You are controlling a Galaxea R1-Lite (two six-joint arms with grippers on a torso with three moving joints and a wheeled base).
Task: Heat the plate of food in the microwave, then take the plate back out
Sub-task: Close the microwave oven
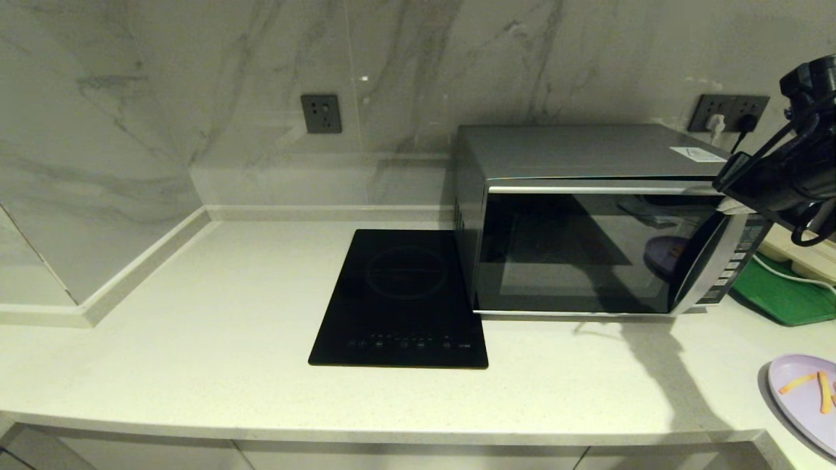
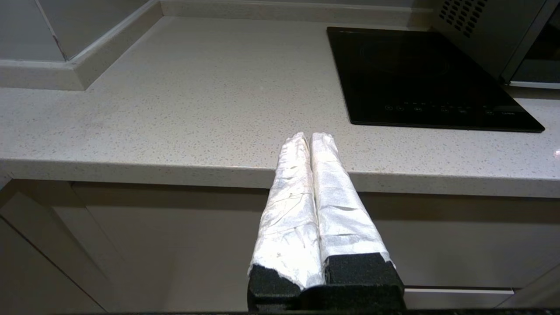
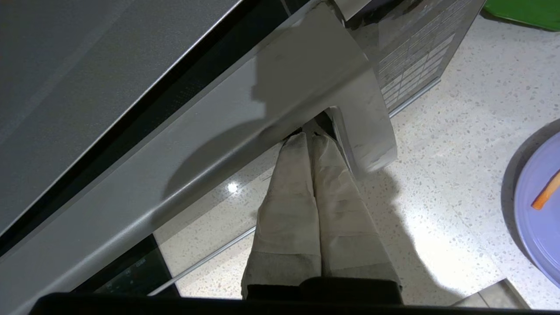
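The right arm is reaching in from the right side at the height of the microwave's (image 1: 588, 222) top front corner, angling down toward the door. Seen from its wrist, the right gripper (image 3: 311, 136) is keeping its two padded fingers (image 3: 288, 192) pressed together, their tips tucking in behind the upper end of the curved silver handle (image 3: 350, 109), beside the button panel (image 3: 411, 57). The microwave door is sitting slightly ajar, its dark glass reflecting the room. The plate of food (image 1: 806, 395) is resting on the pale counter (image 1: 228, 313) near the front right edge, well apart from the microwave, with a few orange sticks lying on it. A green tray (image 1: 784, 297) is lying just to the right of the microwave. A black hob (image 1: 401, 297) is sitting beside the microwave's left wall. The left gripper (image 2: 309, 136) is held nearly level, higher than the counter, by its front edge, its wrapped fingers pressed together on nothing.
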